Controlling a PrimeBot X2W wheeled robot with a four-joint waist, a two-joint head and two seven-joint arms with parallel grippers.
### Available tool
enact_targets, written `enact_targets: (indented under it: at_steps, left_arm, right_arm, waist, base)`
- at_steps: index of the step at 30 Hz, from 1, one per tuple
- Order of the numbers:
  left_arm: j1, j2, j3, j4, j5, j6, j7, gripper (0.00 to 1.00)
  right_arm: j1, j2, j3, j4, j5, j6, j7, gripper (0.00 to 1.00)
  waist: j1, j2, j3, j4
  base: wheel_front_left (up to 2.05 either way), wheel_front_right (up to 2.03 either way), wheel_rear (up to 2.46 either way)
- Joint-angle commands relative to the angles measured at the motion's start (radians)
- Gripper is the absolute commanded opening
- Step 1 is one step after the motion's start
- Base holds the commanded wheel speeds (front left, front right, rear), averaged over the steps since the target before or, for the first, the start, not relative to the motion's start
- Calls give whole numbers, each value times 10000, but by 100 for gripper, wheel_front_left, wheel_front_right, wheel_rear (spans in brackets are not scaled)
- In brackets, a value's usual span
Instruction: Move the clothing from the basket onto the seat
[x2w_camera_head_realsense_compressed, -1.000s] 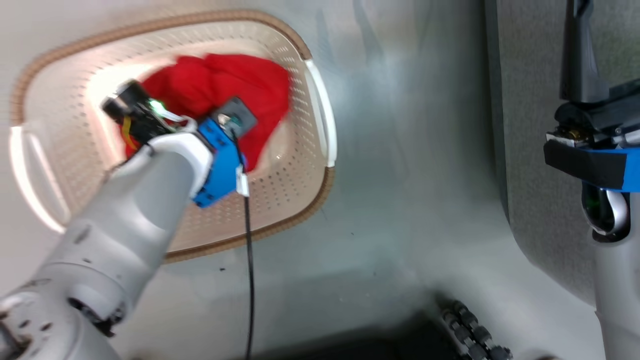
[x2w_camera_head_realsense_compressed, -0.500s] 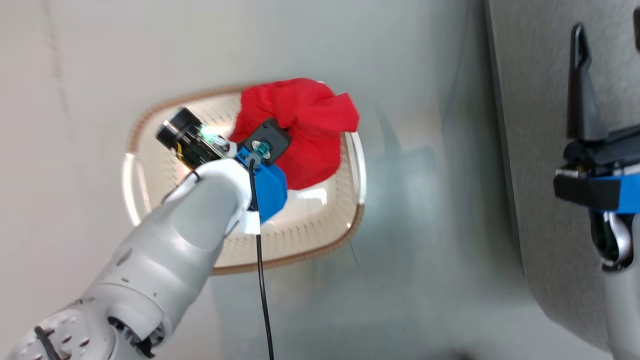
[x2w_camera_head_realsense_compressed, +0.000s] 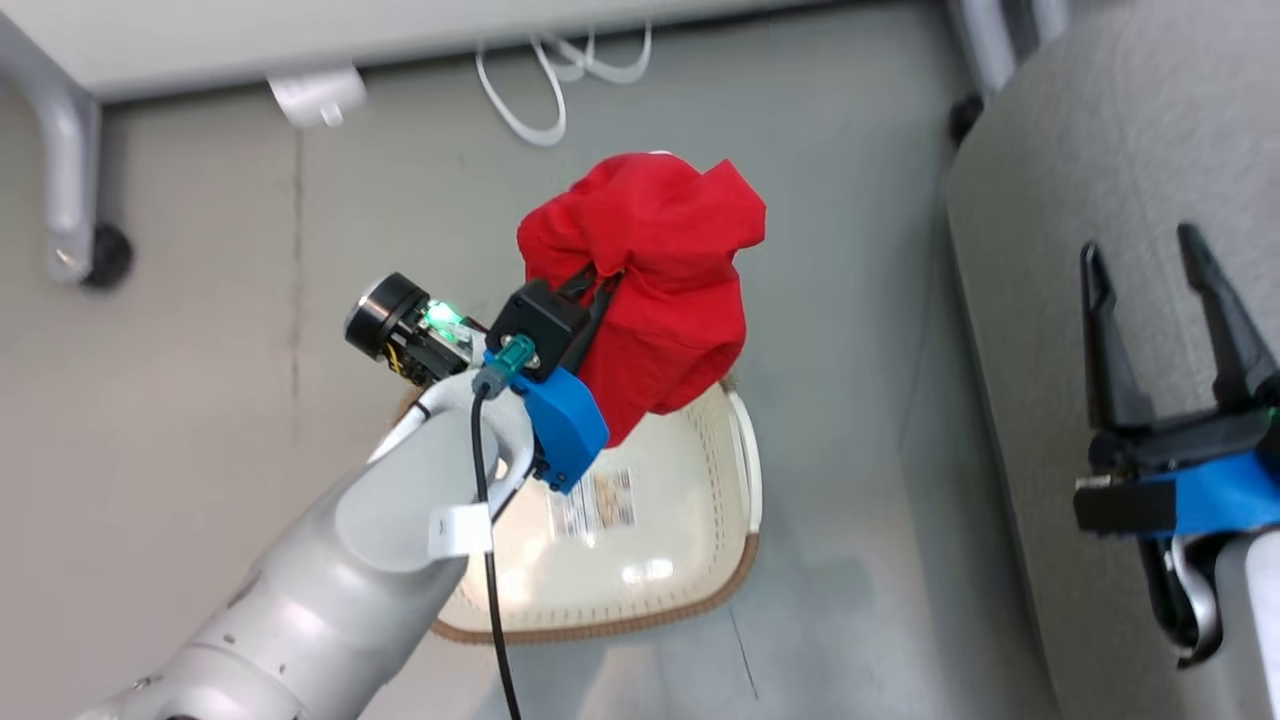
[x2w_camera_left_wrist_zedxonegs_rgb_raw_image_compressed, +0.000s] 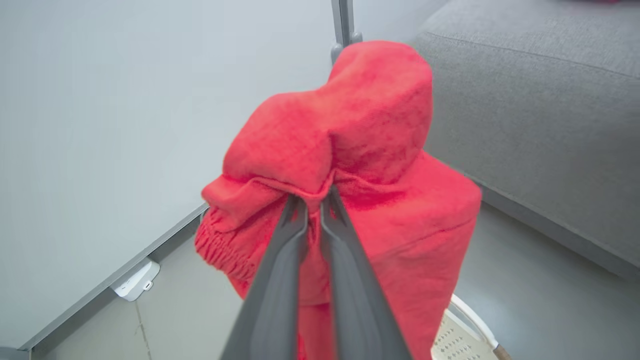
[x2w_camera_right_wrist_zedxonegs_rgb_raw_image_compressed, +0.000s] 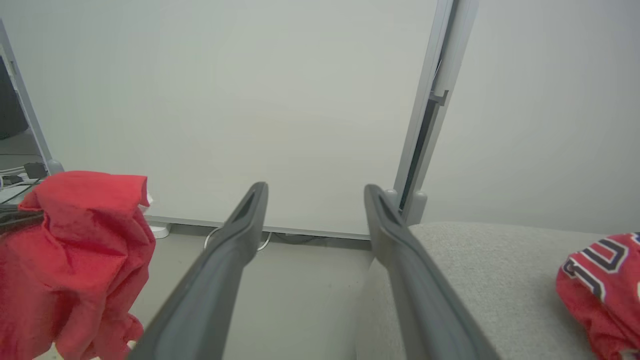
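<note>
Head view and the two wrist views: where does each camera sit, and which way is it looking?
Head view: on the head, looking down at basket, floor and seat; shows left gripper gripping the red garment, and right gripper.
Left wrist view: on the left wrist, looking along shut fingers into the garment.
Right wrist view: on the right wrist, looking along open fingers over the seat and jersey.
Shared: both wrist views catch garment and seat.

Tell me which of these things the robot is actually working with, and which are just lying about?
Part of the job: plain red garment, pinched in the left end effector; jersey, on the seat; basket.
Just lying about: white cables; small white box; grey leg with a castor.
</note>
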Motion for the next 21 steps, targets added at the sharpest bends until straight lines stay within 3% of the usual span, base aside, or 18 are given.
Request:
enact_targets:
  at_steps: [1, 6, 21]
  left_arm:
    - [282, 49, 222, -278, 34, 102, -45, 0]
    - [852, 89, 927, -1262, 174, 257, -48, 0]
    - [1841, -73, 1988, -2979, 603, 62, -47, 0]
  right_arm:
    - [312, 53, -17, 80, -20, 1, -34, 100]
    - [915, 226, -49, 229, -54, 1, -34, 100]
    - [2108, 584, 87, 483, -65, 1, -34, 100]
  waist:
    - [1, 0, -1020, 174]
    - [1, 0, -1857, 199]
    - [1, 0, -3324, 362]
  base:
    - [0, 0, 0]
    - [0, 0, 0]
    - [0, 0, 0]
